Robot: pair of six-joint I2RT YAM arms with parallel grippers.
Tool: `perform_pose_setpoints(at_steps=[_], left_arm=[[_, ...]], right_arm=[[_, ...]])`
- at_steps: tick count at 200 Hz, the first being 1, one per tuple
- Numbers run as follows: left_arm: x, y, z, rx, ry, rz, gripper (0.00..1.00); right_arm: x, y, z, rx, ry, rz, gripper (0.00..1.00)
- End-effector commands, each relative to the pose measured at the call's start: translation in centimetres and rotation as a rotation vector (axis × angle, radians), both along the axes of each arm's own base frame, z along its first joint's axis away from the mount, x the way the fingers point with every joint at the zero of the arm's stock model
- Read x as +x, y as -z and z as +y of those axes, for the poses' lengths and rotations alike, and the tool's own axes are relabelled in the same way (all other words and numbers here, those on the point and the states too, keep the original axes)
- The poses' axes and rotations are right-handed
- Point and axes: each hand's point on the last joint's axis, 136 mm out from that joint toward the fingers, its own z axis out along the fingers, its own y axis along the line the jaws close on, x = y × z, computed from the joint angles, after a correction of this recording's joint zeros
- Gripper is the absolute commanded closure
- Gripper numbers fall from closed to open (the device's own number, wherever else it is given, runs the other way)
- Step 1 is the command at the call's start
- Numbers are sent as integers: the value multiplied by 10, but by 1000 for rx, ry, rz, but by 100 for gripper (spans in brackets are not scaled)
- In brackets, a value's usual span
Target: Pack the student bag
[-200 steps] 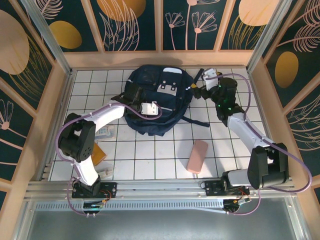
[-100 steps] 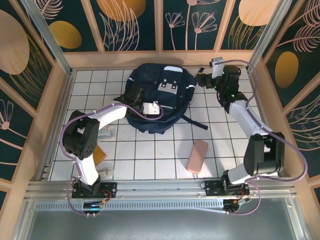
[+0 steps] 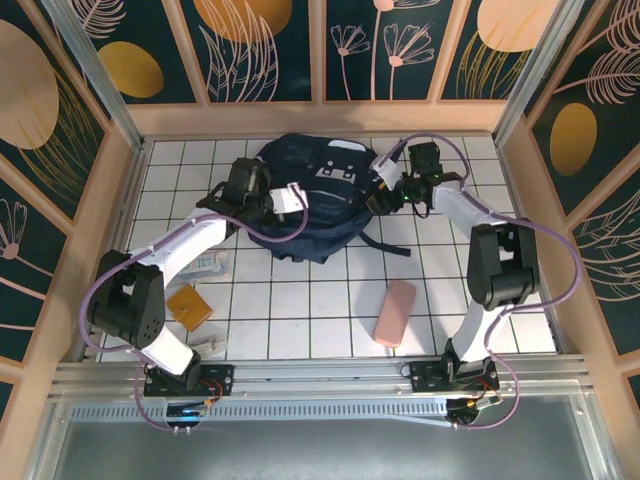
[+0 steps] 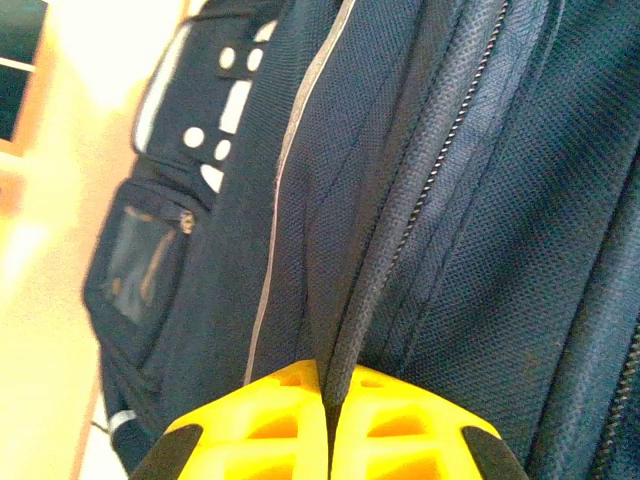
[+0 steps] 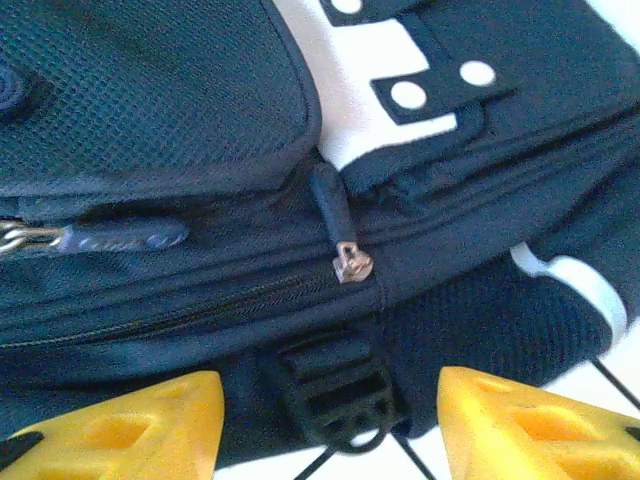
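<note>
I'm clenching my left tool [image 4: 328,405] on a seam fold [image 4: 345,330] of the student bag [image 3: 320,215], lying far-middle on the counter [image 3: 300,305]; my right tool [image 5: 330,420], released, is facing its zipper pull [image 5: 352,265] just ahead.

White tiled surface [image 3: 300,320], bounded by a wooden rim [image 3: 320,117] and dark panels [image 3: 270,50] printed with pale leaves and orange ovals. Right of centre, near side: a pink oblong case [image 3: 395,312], lying slantwise. Left side: a flat orange pad [image 3: 188,305]; just beyond it a pale, partly hidden item [image 3: 210,265], kind unclear; nearer, a small clear item [image 3: 212,343], also unclear. A metal rail [image 3: 320,375] runs along the near edge.
</note>
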Motion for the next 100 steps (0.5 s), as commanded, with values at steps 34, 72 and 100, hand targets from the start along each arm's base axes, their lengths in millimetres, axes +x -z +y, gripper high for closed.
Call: perform_pose_setpoints(at_steps=[34, 72, 100], left_arm=[[-18, -31, -21, -174, 94, -49, 100], [-24, -25, -19, -169, 97, -21, 100], [-28, -18, -16, -143, 108, -24, 100]], right_arm=[[5, 16, 24, 68, -234, 76, 54], [11, 39, 29, -3, -235, 66, 53], [18, 32, 37, 43, -261, 47, 55]])
